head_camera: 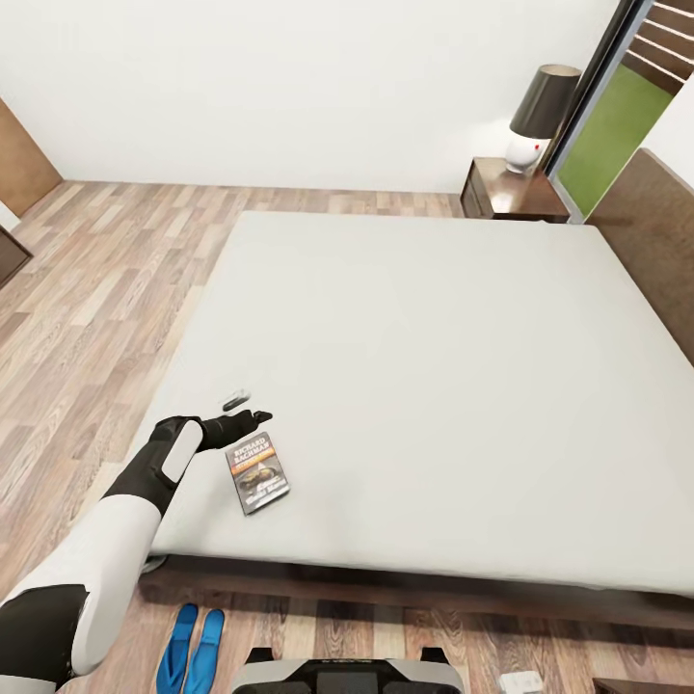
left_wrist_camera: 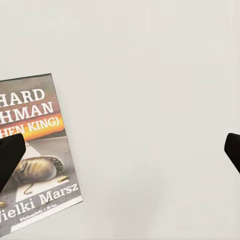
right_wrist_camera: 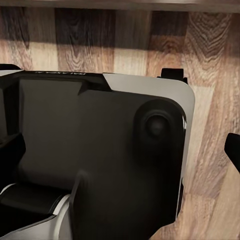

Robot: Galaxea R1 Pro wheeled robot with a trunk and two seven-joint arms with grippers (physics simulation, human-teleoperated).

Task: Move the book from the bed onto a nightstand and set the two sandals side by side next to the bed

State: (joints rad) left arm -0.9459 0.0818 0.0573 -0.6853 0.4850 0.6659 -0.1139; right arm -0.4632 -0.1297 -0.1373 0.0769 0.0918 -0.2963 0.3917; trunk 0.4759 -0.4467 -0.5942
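- Currently, book [head_camera: 257, 473]: flat on the bed [head_camera: 424, 386], cover up, near the mattress's front left corner. Not yet lifted; not yet on a nightstand.
- Left gripper [head_camera: 253, 418]: over the mattress just beyond the book's far edge. In the left wrist view its dark fingertips [left_wrist_camera: 10, 157] stand at the two sides of the frame, wide apart, between them part of the book and bare sheet; one tip overlaps the book [left_wrist_camera: 35, 155]. Contact cannot be told.
- Small grey object [head_camera: 236, 398]: lying on the mattress just past the left gripper; too small to identify.
- Sandals [head_camera: 191, 648]: both on the wood floor [head_camera: 96, 289], beside the bed's near long side, at the robot's left. They lie parallel and close together; judged, this half may already be met, or nearly so.
- Nightstand [head_camera: 513, 191]: at the far right corner by the headboard, a lamp [head_camera: 538, 116] on its top. Well apart from the book; a carry around the bed is probably called for.
- Right gripper: its wrist view looks down on the robot's base [right_wrist_camera: 100, 150] and floor; fingertips [right_wrist_camera: 233, 150] at the frame sides, parted, empty.
- Remaining, as judged: grasp the book, carry it, set it down on the nightstand.
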